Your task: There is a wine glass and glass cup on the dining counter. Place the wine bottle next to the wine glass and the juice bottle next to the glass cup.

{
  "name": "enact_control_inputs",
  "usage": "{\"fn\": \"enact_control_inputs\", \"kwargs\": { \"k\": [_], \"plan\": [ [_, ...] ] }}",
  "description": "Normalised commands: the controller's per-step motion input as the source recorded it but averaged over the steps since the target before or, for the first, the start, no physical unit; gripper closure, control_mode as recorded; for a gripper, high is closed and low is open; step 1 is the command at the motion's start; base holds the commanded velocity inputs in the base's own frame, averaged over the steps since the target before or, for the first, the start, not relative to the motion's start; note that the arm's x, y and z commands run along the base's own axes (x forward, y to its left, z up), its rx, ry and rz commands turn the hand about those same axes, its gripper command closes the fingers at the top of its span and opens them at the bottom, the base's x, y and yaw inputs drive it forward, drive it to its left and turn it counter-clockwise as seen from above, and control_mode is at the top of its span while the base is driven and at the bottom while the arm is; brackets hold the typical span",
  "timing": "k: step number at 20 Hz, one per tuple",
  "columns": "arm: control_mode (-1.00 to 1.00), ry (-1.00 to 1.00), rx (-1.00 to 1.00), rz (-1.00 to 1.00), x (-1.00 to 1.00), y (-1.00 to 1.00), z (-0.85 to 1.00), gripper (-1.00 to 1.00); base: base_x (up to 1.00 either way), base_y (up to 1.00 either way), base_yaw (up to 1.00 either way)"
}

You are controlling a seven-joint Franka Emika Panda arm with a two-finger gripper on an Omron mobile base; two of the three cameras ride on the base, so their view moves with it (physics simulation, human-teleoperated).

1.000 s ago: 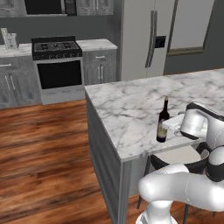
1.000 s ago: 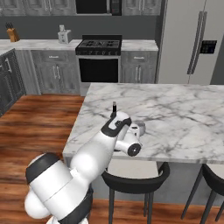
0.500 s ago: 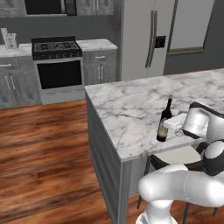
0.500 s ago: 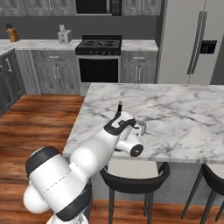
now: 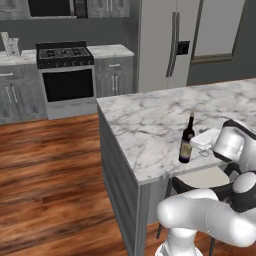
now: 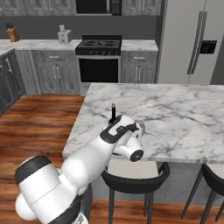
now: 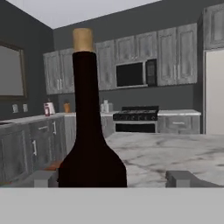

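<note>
Wine bottle (image 5: pixel 186 141) stands upright on the dining counter (image 5: pixel 150 120), right of centre in your left base view, near the counter's front edge, with its pale label facing you. Just right of it in that frame sits the gripper (image 5: pixel 204 140), a pale block level with the bottle's upper body; you cannot judge from here whether it touches the glass. Your right base view gives you less of the bottle (image 6: pixel 113 113): just the dark neck rising at frame centre behind the arm's wrist, the body hidden by the white casing. Your hand view adds what the base views lack: the bottle (image 7: pixel 90 131) stands left of centre, tan cork near the top edge, and the two grey fingertips (image 7: pixel 43 178) sit low at the left and right, spread wide. The left tip stands clear of the bottle's flank and the right tip is well apart from it, so you have jaws parted and holding nothing. Behind the bottle, that view also shows you the stove (image 7: pixel 136 116) and the microwave (image 7: pixel 135 73) above it.
</note>
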Motion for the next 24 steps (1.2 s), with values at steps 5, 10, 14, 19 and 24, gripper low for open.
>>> {"fn": "enact_control_inputs", "kwargs": {
  "k": [5,10,14,19,24],
  "plan": [
    [-1.00,-0.01,0.00,-0.02,-0.02,0.00,0.69,-1.00,0.00,0.00,0.00],
    [-1.00,0.00,0.00,-0.01,-0.37,0.00,0.94,-1.00,0.00,0.00,0.00],
    [-1.00,0.01,0.00,-0.09,-0.69,0.00,0.95,-1.00,0.00,0.00,0.00],
    [-1.00,0.04,0.00,-0.02,-0.59,0.14,1.00,-1.00,0.00,0.00,0.00],
    [-1.00,0.05,-0.11,0.05,-0.31,0.75,0.92,-1.00,0.00,0.00,0.00]
  ]
}}
